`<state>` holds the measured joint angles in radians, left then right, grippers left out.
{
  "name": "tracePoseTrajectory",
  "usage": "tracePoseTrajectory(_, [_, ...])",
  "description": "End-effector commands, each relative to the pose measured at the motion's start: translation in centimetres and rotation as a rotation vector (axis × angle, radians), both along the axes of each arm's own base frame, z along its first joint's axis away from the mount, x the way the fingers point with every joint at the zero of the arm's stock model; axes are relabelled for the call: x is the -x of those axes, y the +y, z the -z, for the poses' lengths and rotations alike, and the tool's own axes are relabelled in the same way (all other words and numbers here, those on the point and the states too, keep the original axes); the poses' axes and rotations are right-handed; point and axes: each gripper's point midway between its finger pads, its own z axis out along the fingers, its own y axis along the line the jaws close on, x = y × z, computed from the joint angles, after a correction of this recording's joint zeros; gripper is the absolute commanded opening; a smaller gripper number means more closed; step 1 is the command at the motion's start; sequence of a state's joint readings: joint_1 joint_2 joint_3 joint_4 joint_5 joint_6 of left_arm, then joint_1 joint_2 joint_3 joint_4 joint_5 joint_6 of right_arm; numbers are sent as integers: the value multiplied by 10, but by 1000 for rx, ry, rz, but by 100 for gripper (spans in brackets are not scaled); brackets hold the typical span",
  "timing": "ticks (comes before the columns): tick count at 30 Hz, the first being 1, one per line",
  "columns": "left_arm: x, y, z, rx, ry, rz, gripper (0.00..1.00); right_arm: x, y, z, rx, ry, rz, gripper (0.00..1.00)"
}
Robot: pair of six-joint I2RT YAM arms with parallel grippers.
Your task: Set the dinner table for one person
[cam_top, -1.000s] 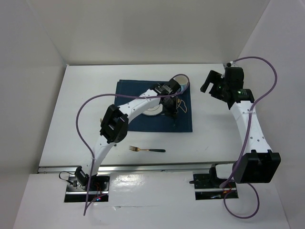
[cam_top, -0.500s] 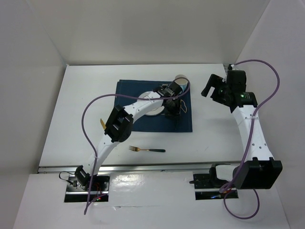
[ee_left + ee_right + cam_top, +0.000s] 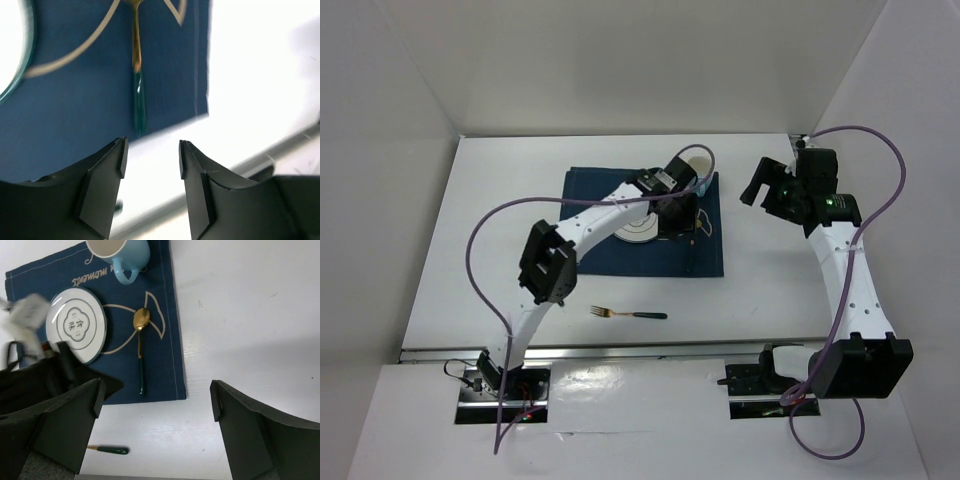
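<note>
The white dinner table (image 3: 470,230) carries a navy placemat (image 3: 605,255) with a white plate (image 3: 638,232), a blue mug (image 3: 696,160) and a gold spoon with a green handle (image 3: 689,262). A gold fork with a green handle (image 3: 628,315) lies on the table in front of the placemat. My left gripper (image 3: 682,215) is open and empty, low over the placemat's right part, with the spoon (image 3: 137,75) just ahead of it (image 3: 151,147). My right gripper (image 3: 760,180) is open and empty, high to the right of the placemat (image 3: 160,365), and looks down (image 3: 157,390) on mug (image 3: 122,252), plate (image 3: 76,325) and spoon (image 3: 141,350).
White walls enclose the table on three sides. A metal rail (image 3: 650,350) runs along the near edge. The left arm's elbow (image 3: 545,272) hangs over the table left of the placemat. The fork's handle (image 3: 109,450) shows at the bottom of the right wrist view.
The left arm's elbow swung right, then back left, while its gripper stayed over the placemat's right part. The right gripper shifted slightly and is moving now.
</note>
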<state>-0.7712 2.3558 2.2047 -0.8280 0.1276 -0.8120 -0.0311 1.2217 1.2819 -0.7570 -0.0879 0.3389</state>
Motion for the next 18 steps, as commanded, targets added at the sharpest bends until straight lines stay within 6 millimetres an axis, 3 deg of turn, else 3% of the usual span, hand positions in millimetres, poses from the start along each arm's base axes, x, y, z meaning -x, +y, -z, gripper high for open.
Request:
tracePoseTrajectory(1, [11, 26, -103, 48, -176, 9, 61, 5, 9, -14, -17, -52, -69, 99])
tracePoseTrajectory(4, [15, 71, -115, -69, -227, -60, 64, 20, 38, -4, -65, -73, -191, 99])
tracePoseTrajectory(5, [16, 92, -129, -91, -261, -99, 65, 24, 50, 16, -84, -67, -235, 99])
tracePoseTrajectory(7, [11, 125, -140, -120, -276, -155, 67, 41, 93, 29, -132, -63, -386, 97])
tracePoseTrajectory(8, [12, 140, -143, -142, -278, -171, 67, 49, 109, 49, -135, -33, -425, 96])
tracePoseTrajectory(9, [13, 158, -153, -154, -299, -207, 68, 65, 139, 56, -122, -17, -518, 96])
tracePoseTrajectory(11, [5, 191, -162, -170, -311, -271, 69, 82, 165, 82, -80, 55, -590, 94])
tracePoseTrajectory(12, [7, 206, -170, -174, -321, -285, 69, 98, 188, 90, -37, 73, -658, 94])
tracePoseTrajectory(13, [1, 222, -176, -170, -330, -329, 69, 106, 198, 97, -12, 91, -691, 94])
tracePoseTrajectory(14, [1, 230, -178, -176, -337, -336, 69, 115, 203, 117, 31, 159, -728, 94])
tracePoseTrajectory(18, [-1, 273, -190, -210, -358, -417, 72, 150, 240, 147, 143, 238, -921, 93])
